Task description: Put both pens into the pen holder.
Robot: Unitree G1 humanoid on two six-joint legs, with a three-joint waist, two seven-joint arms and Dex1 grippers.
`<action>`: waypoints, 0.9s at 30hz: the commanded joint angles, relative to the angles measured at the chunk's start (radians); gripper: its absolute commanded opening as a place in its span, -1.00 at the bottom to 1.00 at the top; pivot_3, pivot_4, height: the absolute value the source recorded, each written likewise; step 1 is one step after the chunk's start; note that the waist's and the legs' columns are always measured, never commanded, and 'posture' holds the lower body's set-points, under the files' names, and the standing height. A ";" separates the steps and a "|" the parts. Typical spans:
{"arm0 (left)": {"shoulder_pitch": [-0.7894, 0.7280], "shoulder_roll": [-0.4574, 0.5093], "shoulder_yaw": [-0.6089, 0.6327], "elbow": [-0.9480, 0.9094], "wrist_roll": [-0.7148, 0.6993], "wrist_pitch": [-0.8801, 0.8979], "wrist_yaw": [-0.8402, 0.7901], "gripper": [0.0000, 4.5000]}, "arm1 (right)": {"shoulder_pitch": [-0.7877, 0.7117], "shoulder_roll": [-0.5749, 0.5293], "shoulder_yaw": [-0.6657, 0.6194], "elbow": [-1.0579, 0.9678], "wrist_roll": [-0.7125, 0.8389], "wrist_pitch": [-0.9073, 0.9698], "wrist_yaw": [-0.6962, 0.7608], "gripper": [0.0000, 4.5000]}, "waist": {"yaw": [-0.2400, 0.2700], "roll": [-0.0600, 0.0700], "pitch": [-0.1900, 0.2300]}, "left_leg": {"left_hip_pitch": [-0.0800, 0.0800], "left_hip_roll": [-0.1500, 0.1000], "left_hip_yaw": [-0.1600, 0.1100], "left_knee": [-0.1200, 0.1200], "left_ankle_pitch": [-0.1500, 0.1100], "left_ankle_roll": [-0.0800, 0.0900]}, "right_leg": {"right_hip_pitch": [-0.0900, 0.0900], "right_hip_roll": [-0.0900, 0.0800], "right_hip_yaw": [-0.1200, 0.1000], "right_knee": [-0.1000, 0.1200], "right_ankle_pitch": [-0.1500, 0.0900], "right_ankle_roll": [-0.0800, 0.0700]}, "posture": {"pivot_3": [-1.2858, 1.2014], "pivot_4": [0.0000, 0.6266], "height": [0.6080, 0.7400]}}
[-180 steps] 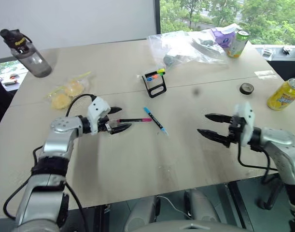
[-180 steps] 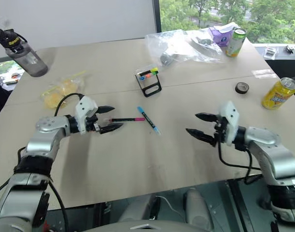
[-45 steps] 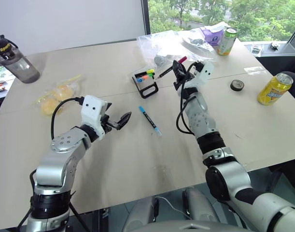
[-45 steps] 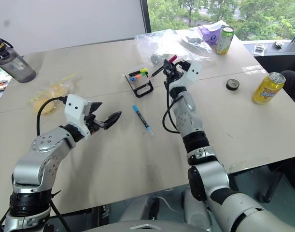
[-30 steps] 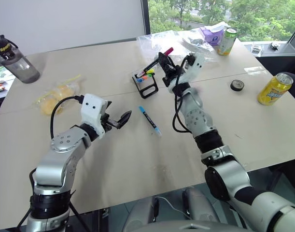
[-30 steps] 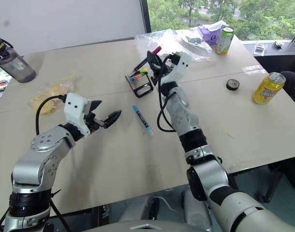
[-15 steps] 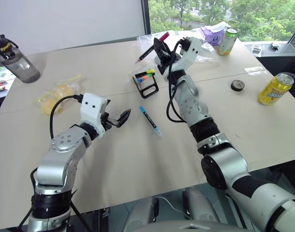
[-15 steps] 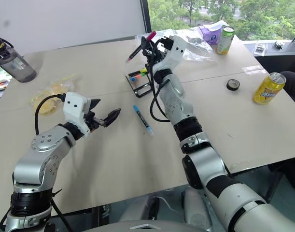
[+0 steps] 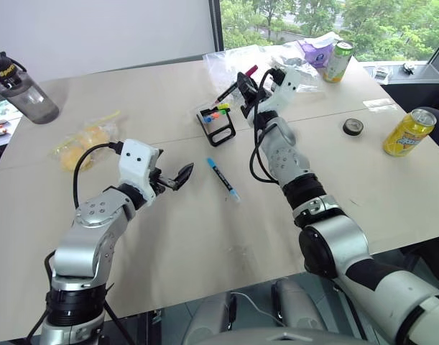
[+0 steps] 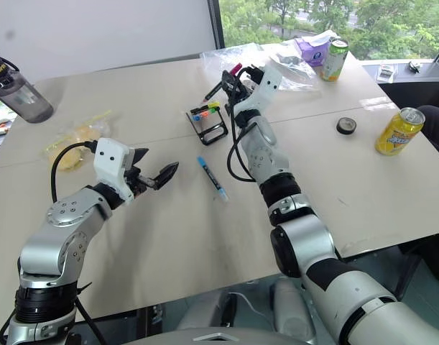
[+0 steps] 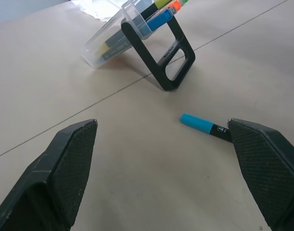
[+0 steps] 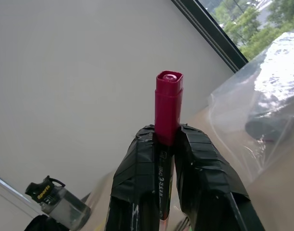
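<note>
My right gripper (image 9: 243,83) is shut on the black pen with the magenta end (image 12: 168,103), holding it tilted in the air just behind and to the right of the pen holder (image 9: 220,122). The pen's lower tip points down toward the holder's top, where coloured marker tips show. On the table in front of the holder lies the blue pen (image 9: 223,177) with a light-blue tip. My left gripper (image 9: 177,175) hovers open to the left of the blue pen, nothing between its fingers (image 11: 65,168). The left wrist view takes in the holder (image 11: 159,53) and the blue pen (image 11: 204,126).
A clear plastic bag (image 9: 266,61) lies behind the holder, with a green can (image 9: 338,61) further right. A tape roll (image 9: 350,127) and a yellow can (image 9: 409,131) stand at the right. A water bottle (image 9: 21,83) and a yellow snack bag (image 9: 86,140) are at the left.
My right gripper lifted the magenta-ended pen higher behind the holder, then brought it down again closer to the holder's top. The left arm and the blue pen stayed put.
</note>
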 commanded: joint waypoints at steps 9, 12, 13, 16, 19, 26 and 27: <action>-0.014 0.016 0.031 -0.042 0.000 -0.015 0.003 0.98 | -0.125 0.270 -0.042 0.023 -0.004 -0.009 0.003 -0.97 | 0.001 0.000 0.000 | 0.000 0.000 0.000 0.000 0.000 0.000 | 0.000 0.000 0.000 0.000 0.000 0.000 | 0.03 -0.52 1.00; -0.016 0.015 0.030 -0.044 0.001 -0.013 0.006 0.98 | -0.124 0.271 -0.045 0.024 -0.006 -0.003 0.000 -0.97 | -0.001 0.000 0.000 | 0.000 0.000 0.000 0.000 0.000 0.000 | 0.000 0.000 0.000 0.000 0.000 0.000 | 0.03 -0.52 1.00; -0.017 0.014 0.030 -0.046 0.001 -0.012 0.007 0.98 | -0.123 0.271 -0.045 0.025 -0.008 -0.002 -0.003 -0.97 | -0.001 0.000 0.000 | 0.000 0.000 0.000 0.000 0.000 0.000 | 0.000 0.000 0.000 0.000 0.000 0.000 | 0.03 -0.52 1.00; -0.018 0.013 0.028 -0.048 0.000 -0.010 0.008 0.98 | -0.120 0.270 -0.044 0.031 -0.015 0.003 -0.011 -0.97 | -0.001 0.000 0.000 | 0.000 0.000 0.000 0.000 0.000 0.000 | 0.000 0.000 0.000 0.000 0.000 0.000 | 0.03 -0.52 1.00; -0.019 0.014 0.029 -0.051 -0.001 -0.007 0.009 0.98 | -0.118 0.268 -0.042 0.040 -0.025 0.009 -0.018 -0.97 | -0.001 0.000 0.000 | 0.000 0.000 0.000 0.000 0.000 0.000 | 0.000 0.000 0.000 0.000 0.000 0.000 | 0.03 -0.52 1.00; -0.019 0.014 0.030 -0.055 -0.003 -0.002 0.010 0.98 | -0.118 0.271 -0.049 0.049 -0.028 0.021 -0.029 -0.97 | -0.001 0.000 0.000 | 0.000 0.000 0.000 0.000 0.000 0.000 | 0.000 0.000 0.000 0.000 0.000 0.000 | 0.03 -0.52 1.00; -0.019 0.015 0.030 -0.056 -0.003 -0.002 0.010 0.98 | -0.118 0.271 -0.051 0.049 -0.027 0.023 -0.029 -0.97 | -0.001 0.000 0.000 | 0.000 0.000 0.000 0.000 0.000 0.000 | 0.000 0.000 0.000 0.000 0.000 0.000 | 0.03 -0.52 1.00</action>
